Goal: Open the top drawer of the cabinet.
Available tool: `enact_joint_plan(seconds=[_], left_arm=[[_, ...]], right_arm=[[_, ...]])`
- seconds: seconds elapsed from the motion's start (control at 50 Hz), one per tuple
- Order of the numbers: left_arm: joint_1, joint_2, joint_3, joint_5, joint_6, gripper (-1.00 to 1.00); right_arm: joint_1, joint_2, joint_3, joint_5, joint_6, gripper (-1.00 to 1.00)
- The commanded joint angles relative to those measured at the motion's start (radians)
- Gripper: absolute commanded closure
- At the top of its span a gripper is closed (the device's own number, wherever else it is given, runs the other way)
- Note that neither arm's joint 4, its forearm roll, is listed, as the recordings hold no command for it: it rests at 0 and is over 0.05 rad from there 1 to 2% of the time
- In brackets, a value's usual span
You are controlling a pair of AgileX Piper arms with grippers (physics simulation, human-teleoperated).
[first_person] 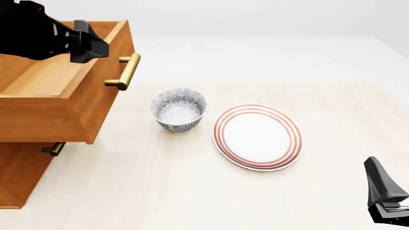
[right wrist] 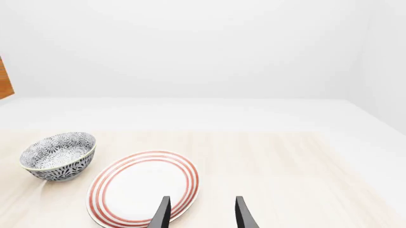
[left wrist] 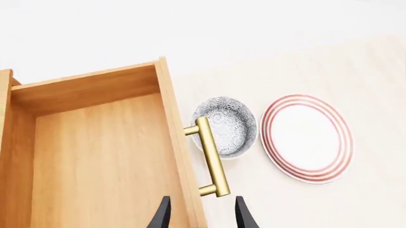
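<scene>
The top drawer (first_person: pixel 61 96) of the cabinet (first_person: pixel 19 177) stands pulled well out over the pale wooden table (first_person: pixel 191 191), its deep orange-brown box open to the front camera and its brass bar handle (first_person: pixel 126 72) jutting from the drawer's front panel toward the bowl. The left gripper (first_person: pixel 89 45) hangs above the drawer's front edge, astride the handle but not touching it — in the left wrist view its two dark fingertips (left wrist: pixel 159 216) sit apart, one over the drawer, the other over the table, with the handle between them. Below the open drawer, a lower drawer's matching handle (first_person: pixel 53 149) peeks out from the cabinet face.

A blue-and-white patterned bowl (first_person: pixel 179 109) sits upright on the table near the drawer front, and a white plate with red rings (first_person: pixel 257 137) lies flat just beside it, the two apart. The right gripper (first_person: pixel 385 196) rests low at the near right corner of the table, well apart from the cabinet — its jaws spread and empty, pointing toward the plate's near rim in the right wrist view.
</scene>
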Motion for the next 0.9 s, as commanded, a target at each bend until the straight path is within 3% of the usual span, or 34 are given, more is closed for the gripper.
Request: enact_joint_plan(seconds=[0.02, 0.32, 0.52, 0.9], left_arm=[[0.006, -0.007, -0.029, 0.007, 0.027, -1.0], [0.037, -0.044, -0.083, 0.02, 0.082, -1.0], [0.042, -0.053, -0.072, 0.006, 0.09, -1.0], [0.111, -0.117, -0.062, -0.004, 0.193, -1.0]], right_arm=[[0.0, 0.0, 0.0, 0.0, 0.0, -1.0], [0.0, 0.0, 0.0, 0.0, 0.0, -1.0], [0.0, 0.0, 0.0, 0.0, 0.0, -1.0], [0.0, 0.0, 0.0, 0.0, 0.0, -1.0]])
